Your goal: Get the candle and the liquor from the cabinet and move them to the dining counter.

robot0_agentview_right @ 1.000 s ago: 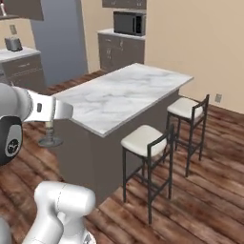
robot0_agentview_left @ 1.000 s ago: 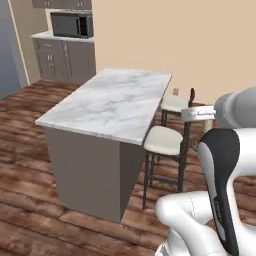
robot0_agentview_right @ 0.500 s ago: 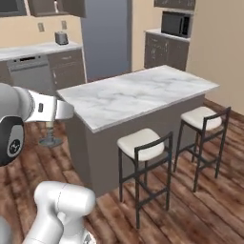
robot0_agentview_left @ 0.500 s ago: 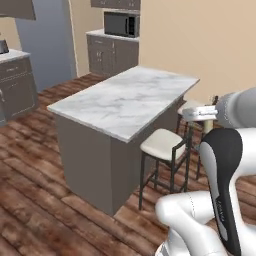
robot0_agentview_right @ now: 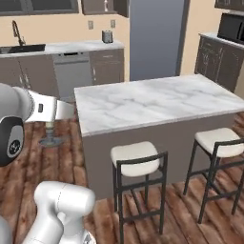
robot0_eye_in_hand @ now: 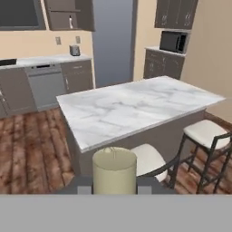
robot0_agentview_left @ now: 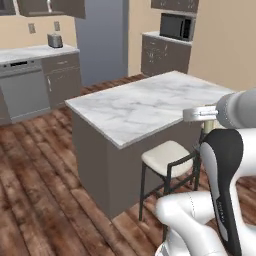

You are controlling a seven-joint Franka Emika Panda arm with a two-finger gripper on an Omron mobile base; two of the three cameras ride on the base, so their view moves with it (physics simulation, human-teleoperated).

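The candle (robot0_eye_in_hand: 114, 170) sits at the bottom centre of the hand view, clamped between the gripper's (robot0_eye_in_hand: 114, 185) two dark fingertips — held off the dining counter (robot0_eye_in_hand: 136, 106), which fills mid-frame. The liquor (robot0_eye_in_hand: 70, 21) stands in the open cabinet (robot0_eye_in_hand: 68, 14) at upper left, above the toaster (robot0_eye_in_hand: 74, 50) — well apart.

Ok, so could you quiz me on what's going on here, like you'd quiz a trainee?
1. True or false: the candle already stands on the dining counter.
2. How many stools stand at the dining counter in the right base view? A one, B two, C four.
3. Fill in: the small silver appliance on the wall counter is a ____.
Key: 1 false; 2 B; 3 toaster.
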